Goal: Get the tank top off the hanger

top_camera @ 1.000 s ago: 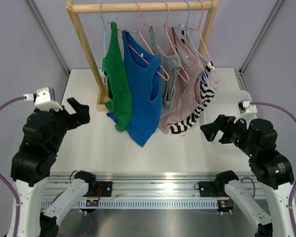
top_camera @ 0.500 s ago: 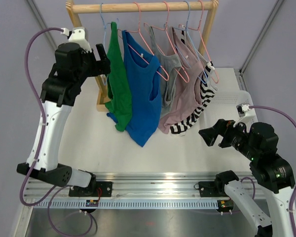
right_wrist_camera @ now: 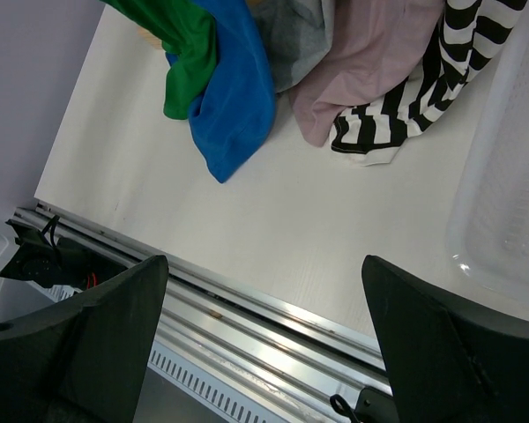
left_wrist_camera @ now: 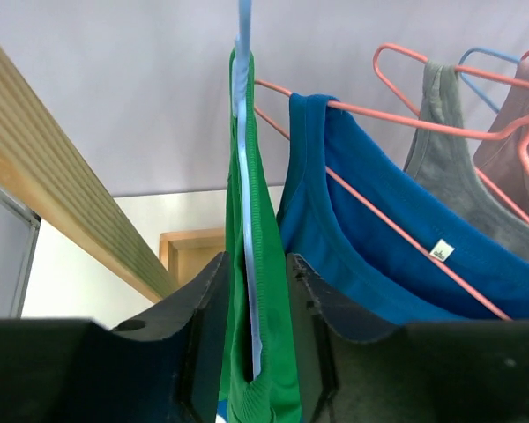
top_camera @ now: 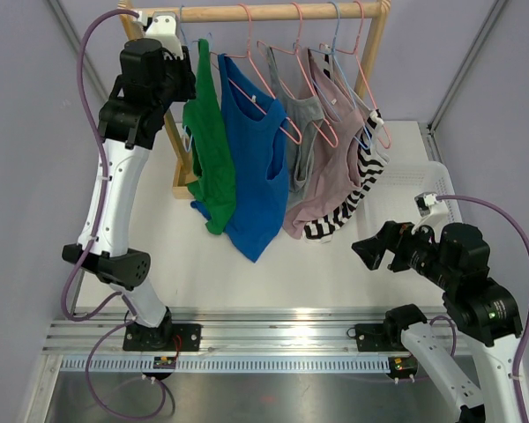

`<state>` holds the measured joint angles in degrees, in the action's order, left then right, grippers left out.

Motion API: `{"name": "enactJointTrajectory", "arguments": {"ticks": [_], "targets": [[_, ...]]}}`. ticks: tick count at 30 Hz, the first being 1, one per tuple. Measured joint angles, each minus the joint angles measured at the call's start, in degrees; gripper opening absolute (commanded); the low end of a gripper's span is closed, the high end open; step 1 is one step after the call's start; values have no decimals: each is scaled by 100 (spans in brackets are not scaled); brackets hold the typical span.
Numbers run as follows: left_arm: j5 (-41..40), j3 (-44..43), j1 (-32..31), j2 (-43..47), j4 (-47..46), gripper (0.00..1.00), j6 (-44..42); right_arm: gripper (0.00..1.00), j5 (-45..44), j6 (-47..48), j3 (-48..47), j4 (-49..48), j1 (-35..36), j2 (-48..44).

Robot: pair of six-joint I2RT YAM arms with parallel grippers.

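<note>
A green tank top (top_camera: 210,150) hangs on a light blue hanger (top_camera: 187,55) at the left end of the wooden rail. My left gripper (top_camera: 187,79) is raised to the top of that garment. In the left wrist view its two black fingers stand on both sides of the green strap (left_wrist_camera: 269,291) and the pale blue hanger wire (left_wrist_camera: 244,132) inside it, and the left gripper (left_wrist_camera: 257,262) is still closing on them. My right gripper (top_camera: 368,249) hovers low at the right, open and empty, above bare table (right_wrist_camera: 264,264).
The wooden rack (top_camera: 247,12) also carries a blue top (top_camera: 256,176), a grey one (top_camera: 304,123), a pink one (top_camera: 331,176) and a striped one (top_camera: 363,172) on pink and blue hangers. A clear plastic bin (top_camera: 441,176) stands at the right edge.
My left arm rose a little and moved across to the left end of the rail, and its jaws are closing from wide open onto the green strap and hanger. The right gripper drifted slightly down and left.
</note>
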<state>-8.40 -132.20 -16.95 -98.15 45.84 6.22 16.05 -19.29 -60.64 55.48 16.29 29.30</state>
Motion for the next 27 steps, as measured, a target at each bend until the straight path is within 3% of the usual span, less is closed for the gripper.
{"name": "enactJointTrajectory", "arguments": {"ticks": [4, 11, 27], "targets": [[-33, -2, 0, -98, 87, 32, -79, 99, 24, -4, 13, -11, 0, -7], [-83, -61, -4, -297, 160, 0, -138, 99, 76, -26, 13, -24, 0, -7], [-516, -229, -118, 120, 291, 0, 28, 99, 74, -46, 11, -24, 0, -114]]}}
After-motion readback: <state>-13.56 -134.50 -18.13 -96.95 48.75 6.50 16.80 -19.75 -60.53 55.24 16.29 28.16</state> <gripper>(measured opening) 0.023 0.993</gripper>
